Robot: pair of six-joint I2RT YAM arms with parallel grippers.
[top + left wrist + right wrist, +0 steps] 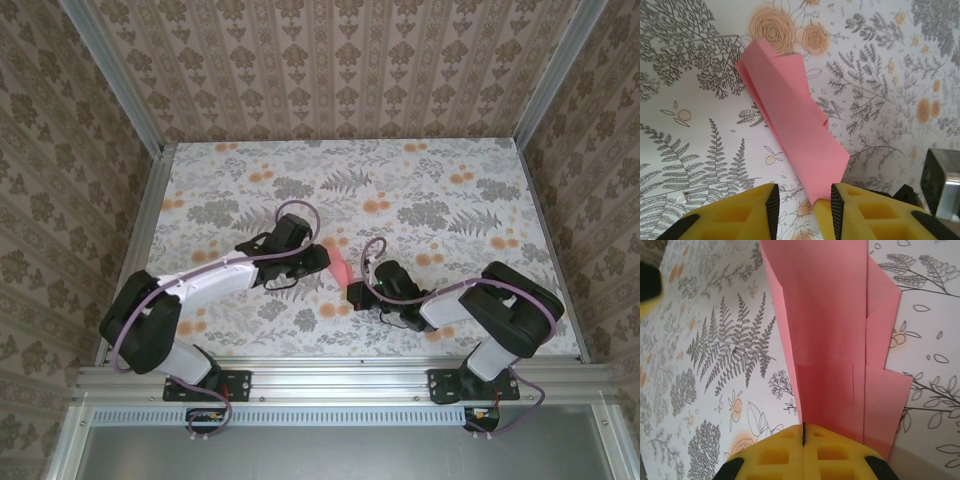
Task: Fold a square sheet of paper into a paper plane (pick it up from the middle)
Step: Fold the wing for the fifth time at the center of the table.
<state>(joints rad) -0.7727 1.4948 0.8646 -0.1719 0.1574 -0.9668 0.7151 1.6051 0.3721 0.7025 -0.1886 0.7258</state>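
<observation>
Salmon-pink paper plane (830, 340), a long narrow strip of thin paper folded into layers, is sitting with its near end at the right gripper (804, 426). That gripper's jaws are pressing flat together and pinching the paper, whose left edge is running straight into the seam between them. From there the long axis is heading directly away from the jaws. The layers are stepping outward along the right-hand side, and the left edge is lifting a little off the grey-and-orange floral desk (705, 365).

In the left wrist view, the left gripper (802, 192) is holding its jaws spread, with a clear gap between the two yellow fingers (860, 215). The paper plane's (790, 110) near corner is lining up with that gap but lying below the fingertips, and the jaws are not clamping it. The strip is slanting away up and to the left, ending in a blunt folded-over flap beside two orange flower prints (790, 32).

From above, the paper plane (341, 268) is showing as a short pink sliver between the left gripper (322, 258) and the right gripper (356, 294). It is lying near the middle of the desk (450, 200), with its long axis running roughly near to far.
</observation>
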